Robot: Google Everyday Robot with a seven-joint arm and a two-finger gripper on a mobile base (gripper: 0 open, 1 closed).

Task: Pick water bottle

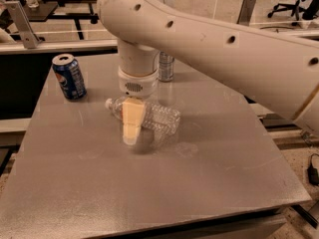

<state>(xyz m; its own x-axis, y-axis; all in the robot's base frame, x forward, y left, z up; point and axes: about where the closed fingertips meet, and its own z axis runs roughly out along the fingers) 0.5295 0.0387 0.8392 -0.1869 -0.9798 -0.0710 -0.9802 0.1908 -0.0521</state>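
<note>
The water bottle (162, 118) lies on its side in the middle of the grey table (199, 183), white cap pointing left. My gripper (132, 126) hangs straight down from the big white arm over the bottle's neck end. One cream finger (130, 128) stands in front of the bottle with its tip near the table top. The other finger is hidden behind the bottle. The jaws look open, one on each side of the bottle, not closed on it.
A blue Pepsi can (70, 77) stands upright at the table's back left. A slim silver can (166, 66) stands at the back, partly behind the wrist. Metal rails and another table lie beyond the far edge.
</note>
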